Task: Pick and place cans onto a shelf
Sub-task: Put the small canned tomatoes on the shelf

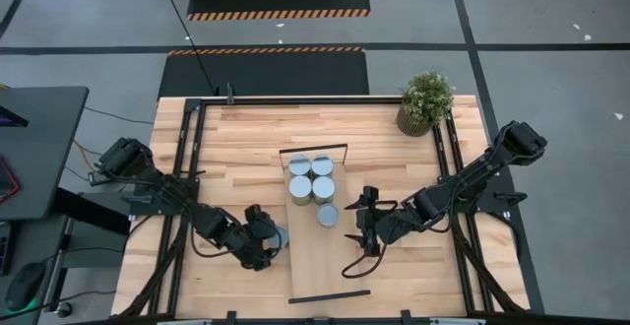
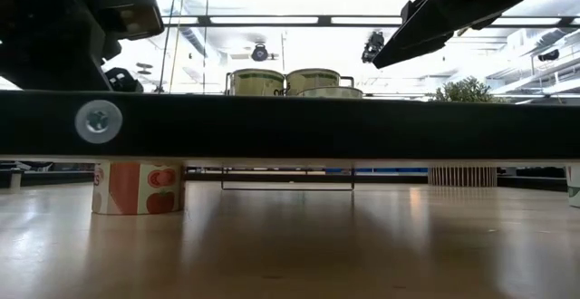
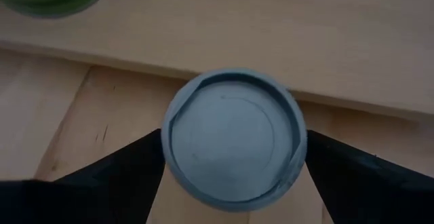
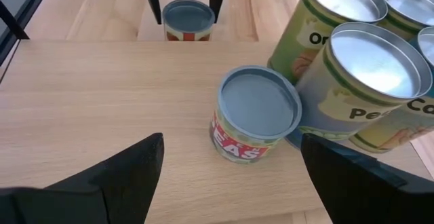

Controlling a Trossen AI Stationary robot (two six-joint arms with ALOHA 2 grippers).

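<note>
The pale wood shelf lies in the middle of the table. Four taller cans stand grouped on its far half, with a short red-labelled can just in front of them. Another short red-and-white can stands on the table beside the shelf's left edge. My left gripper is shut on it. My right gripper is open and empty above the shelf, just right of the short red-labelled can. My left gripper pinches the short can between its two fingers, one on each opposite side of the wall just below the top rim. The fingers come from above, slanting down. The can is upright, and in the low view its base rests on the table.
A potted plant stands at the table's far right corner. Black frame bars cross the shelf's short ends, the near one filling the low view. The shelf's near half is bare wood.
</note>
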